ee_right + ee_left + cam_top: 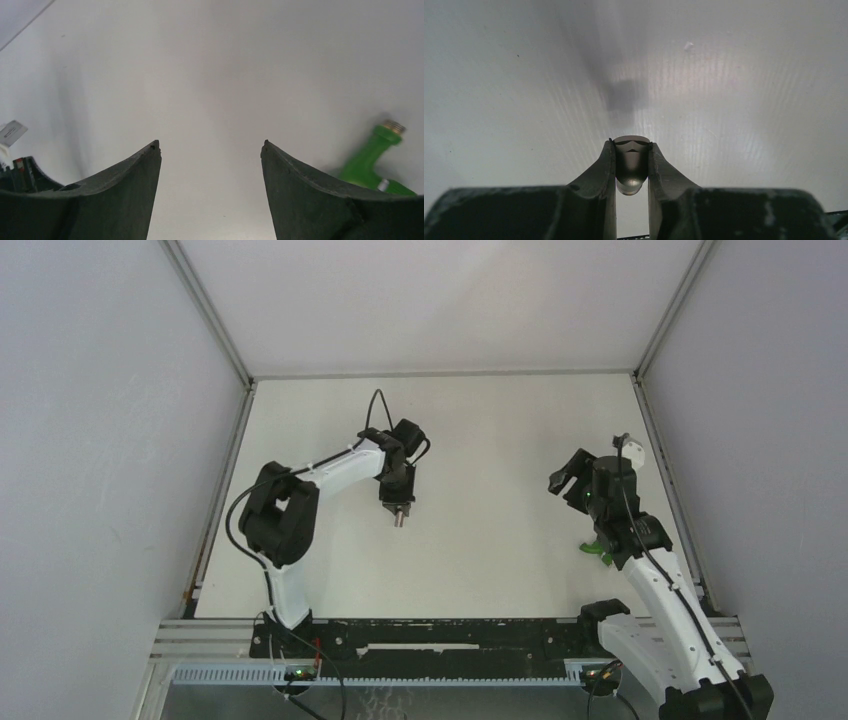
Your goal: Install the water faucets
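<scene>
White matt table (500,420), finely ribbed close up. The elbow fitting (630,162) is smooth grey metal with a dull sheen. The tap (367,157) is bright green, slightly glossy plastic with a brassy threaded metal end. The left fingers (596,182) and right fingers (120,195) are dark matt plastic, scuffed pale in places.

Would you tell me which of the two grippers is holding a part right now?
The left gripper, shut on the grey metal fitting; the right gripper is open and empty, the green tap beside it.
</scene>
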You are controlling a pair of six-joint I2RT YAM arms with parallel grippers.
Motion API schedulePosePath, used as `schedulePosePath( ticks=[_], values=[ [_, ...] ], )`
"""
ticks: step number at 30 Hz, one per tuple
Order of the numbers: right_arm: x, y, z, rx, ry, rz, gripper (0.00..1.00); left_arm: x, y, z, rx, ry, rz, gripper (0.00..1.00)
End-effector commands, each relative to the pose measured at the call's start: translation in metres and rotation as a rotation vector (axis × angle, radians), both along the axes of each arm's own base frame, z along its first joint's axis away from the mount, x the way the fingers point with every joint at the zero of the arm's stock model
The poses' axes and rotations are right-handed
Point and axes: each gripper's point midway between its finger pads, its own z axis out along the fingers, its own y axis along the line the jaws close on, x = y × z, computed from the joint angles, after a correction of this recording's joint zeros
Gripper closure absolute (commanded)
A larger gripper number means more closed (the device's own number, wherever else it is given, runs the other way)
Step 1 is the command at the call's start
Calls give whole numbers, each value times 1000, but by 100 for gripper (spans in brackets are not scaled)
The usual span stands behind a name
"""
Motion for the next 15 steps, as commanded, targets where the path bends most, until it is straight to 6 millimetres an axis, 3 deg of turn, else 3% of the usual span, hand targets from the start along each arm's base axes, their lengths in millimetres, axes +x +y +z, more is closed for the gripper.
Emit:
schedulePosePath(
  ticks=[1, 4, 8, 15],
  values=[
    [-18, -29, -14, -29, 43, -105, 21, 10, -7, 3, 39, 5, -47, 100],
    [-24, -32, -8, -11, -23, -116, 22, 13, 0, -16, 117, 34, -41, 100],
    [-27, -36, -8, -19, -24, -121, 22, 13, -3, -24, 114, 52, -47, 99],
    [-31, -35, -10, -13, -13, -113, 22, 17, -9, -33, 118, 87, -82, 77]
  ],
)
